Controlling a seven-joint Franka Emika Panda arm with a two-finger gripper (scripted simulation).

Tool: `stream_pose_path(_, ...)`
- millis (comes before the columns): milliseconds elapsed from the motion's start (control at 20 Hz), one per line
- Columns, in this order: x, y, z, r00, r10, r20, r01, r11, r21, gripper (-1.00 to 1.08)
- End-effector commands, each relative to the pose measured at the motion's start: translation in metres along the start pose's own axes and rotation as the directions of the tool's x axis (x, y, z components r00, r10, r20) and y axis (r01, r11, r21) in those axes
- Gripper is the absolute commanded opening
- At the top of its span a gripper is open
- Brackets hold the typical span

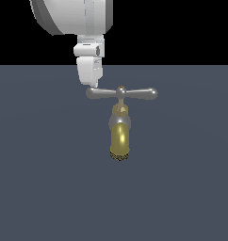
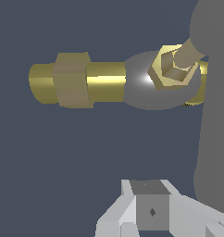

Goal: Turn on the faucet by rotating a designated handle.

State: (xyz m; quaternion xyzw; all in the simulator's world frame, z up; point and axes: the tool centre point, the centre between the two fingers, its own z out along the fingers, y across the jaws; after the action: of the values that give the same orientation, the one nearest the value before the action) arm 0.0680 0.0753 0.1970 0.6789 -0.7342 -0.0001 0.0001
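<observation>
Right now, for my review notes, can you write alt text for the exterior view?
A white robot hand reaches down to one end of the silver handle atop a small faucet, on the exterior view's left. The brass spout curves toward the camera over a flat grey-blue surface.

The arm (image 1: 71, 16) is white all over, a broad rounded drum of a link at the top with a grey band along its edge on the exterior view's left. Below it the body steps down into a narrower blocky white wrist section with faint seams and small ridges. The gripper (image 1: 90, 75) is a pale, squared-off piece with bevelled corners. From the wrist view its underside shows angular white facets around a flat grey square panel bearing a tiny dark diamond mark, possibly a screw.
</observation>
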Motion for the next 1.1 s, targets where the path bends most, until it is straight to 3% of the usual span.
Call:
stream_pose_path(0, -0.001, 0.007, 0.000, 1.000, 0.000, 0.000, 0.000, 1.000, 0.000, -1.00)
stream_pose_path(1050, -0.007, 0.071, 0.000, 1.000, 0.000, 0.000, 0.000, 1.000, 0.000, -1.00)
